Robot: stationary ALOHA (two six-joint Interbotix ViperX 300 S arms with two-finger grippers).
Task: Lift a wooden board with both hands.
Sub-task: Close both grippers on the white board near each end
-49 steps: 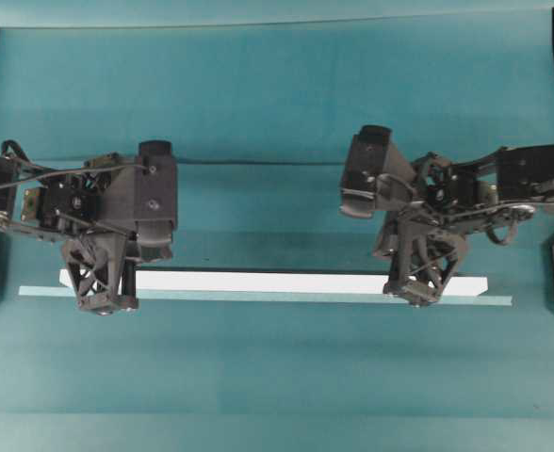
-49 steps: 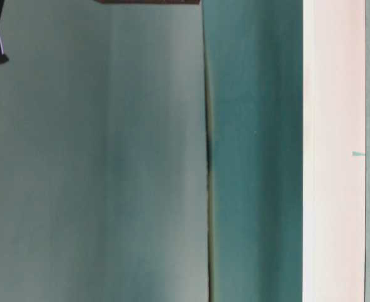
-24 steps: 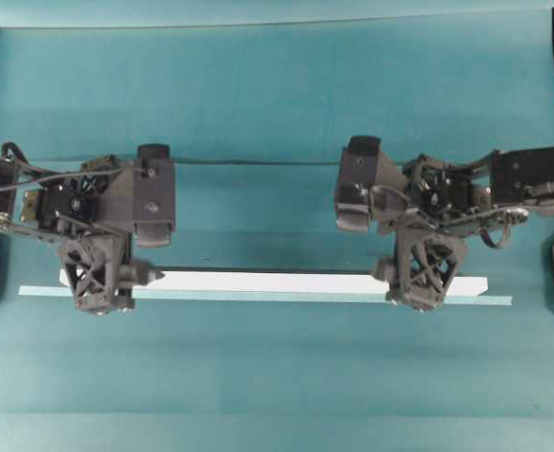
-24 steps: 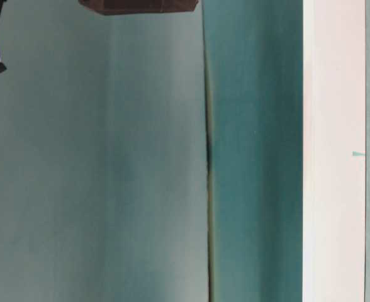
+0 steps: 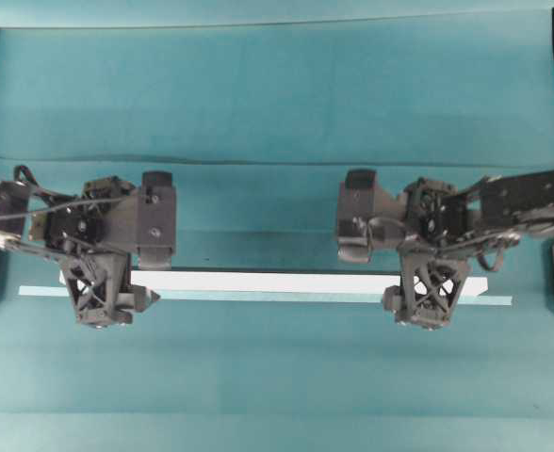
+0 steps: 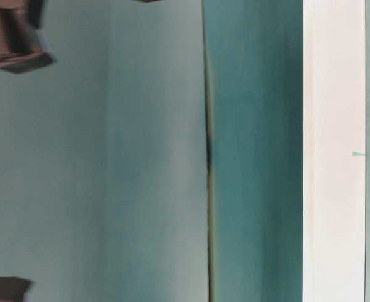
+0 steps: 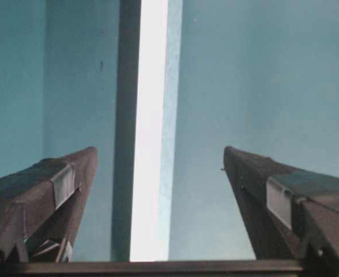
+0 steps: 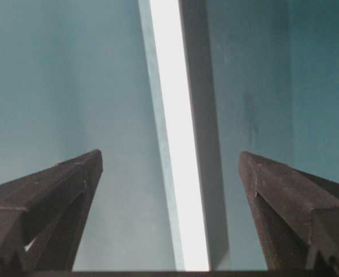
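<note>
Straddling wooden board [image 5: 268, 282], flat on bench [image 5: 277, 113]: left tool [image 5: 103, 299] and right tool [image 5: 426, 303] both spread wide, grasping nothing. Pre-grasp step; next, clench both ends together, then raise level.

The wooden board [image 5: 268, 282] is laid lengthwise across the desk [image 5: 277, 104], each end overhung by one pincer, left [image 5: 103, 299] and right [image 5: 426, 303].

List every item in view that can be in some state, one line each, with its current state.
wooden board: lying flat on the table, not gripped.
left end effector: open, fingers either side of the board without touching it.
right end effector: open, straddling the board, no contact.
pale teal strip: lying flat along the board's near edge.
</note>
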